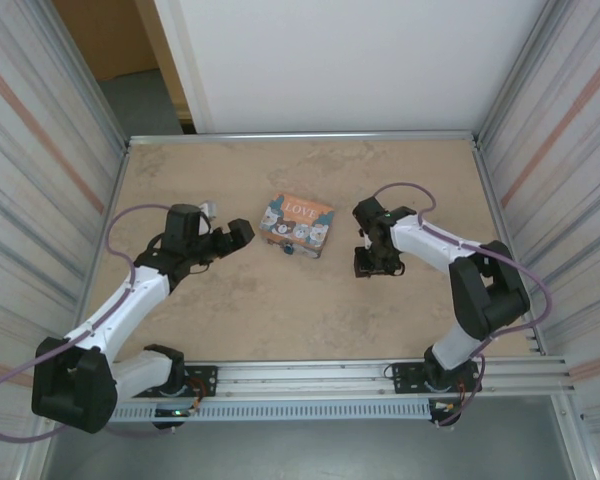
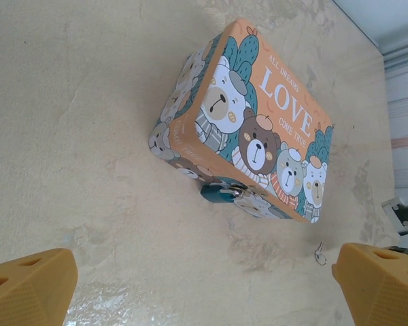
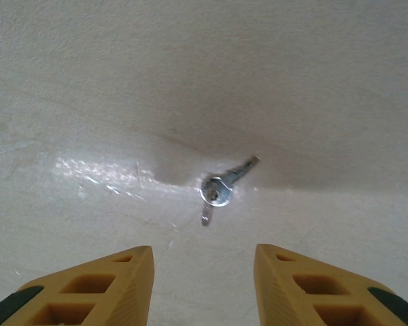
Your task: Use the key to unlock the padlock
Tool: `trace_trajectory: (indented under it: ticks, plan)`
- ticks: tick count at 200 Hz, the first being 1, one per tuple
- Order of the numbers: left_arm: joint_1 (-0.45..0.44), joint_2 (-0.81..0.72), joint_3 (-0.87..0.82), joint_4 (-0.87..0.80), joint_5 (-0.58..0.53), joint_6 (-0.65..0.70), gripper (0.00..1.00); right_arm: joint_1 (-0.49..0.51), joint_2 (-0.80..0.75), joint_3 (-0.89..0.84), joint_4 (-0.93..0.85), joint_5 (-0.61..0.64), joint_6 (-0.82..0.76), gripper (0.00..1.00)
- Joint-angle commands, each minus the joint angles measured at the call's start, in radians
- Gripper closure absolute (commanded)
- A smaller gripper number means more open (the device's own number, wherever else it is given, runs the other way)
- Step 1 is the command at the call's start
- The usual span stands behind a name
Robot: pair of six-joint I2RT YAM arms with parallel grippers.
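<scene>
The key point(image 3: 221, 187) lies flat on the bench point(image 1: 280, 320), right of the tin point(image 1: 297, 224) and about midway between the near and far edges. The right gripper point(image 3: 202, 252) is poised over it, pointed down at the bench. Its jaws are spread apart with nothing between them. The key is seen just ahead of the tips, roughly centred on the gap.

In the right wrist view the key's long axis is laid diagonally, from the ring at lower left to the blade tip at upper right. It is thus neither in line with the jaws nor square across them. A short second piece is seen on the ring, pointing back toward the jaws; whether it is another key cannot be told.

The padlock point(image 2: 221, 193) is set against the tin's near long side, touching it; its keyhole cannot be made out. The left gripper point(image 2: 204, 268) is held off the tin's left end, near but apart from it. Its jaws are wide apart and empty, and are aimed at the tin.

The right arm is by far the nearer to the key, and the left to the padlock. The pickup of the key is judged to be the step in hand. A short reach forward and down is called for, probably with a wrist turn so that the blade is crossed squarely. A slip is to be feared, the key being thin and flat on the bench.
</scene>
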Motion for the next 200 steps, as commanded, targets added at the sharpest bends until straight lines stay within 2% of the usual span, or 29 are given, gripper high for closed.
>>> trace_trajectory:
  ticks: [1,78,200]
  plan:
    - [-0.002,-0.002,0.002,-0.015,-0.02,-0.007,0.01,0.011,0.037,0.029,-0.007,0.014,-0.009,0.63]
    - [-0.001,0.002,0.005,-0.026,-0.022,-0.003,0.01,-0.017,0.09,0.024,0.017,0.002,-0.003,0.76]
    - [-0.002,-0.003,0.016,-0.048,-0.029,0.002,0.01,-0.035,0.165,0.005,0.048,-0.008,-0.01,0.9]
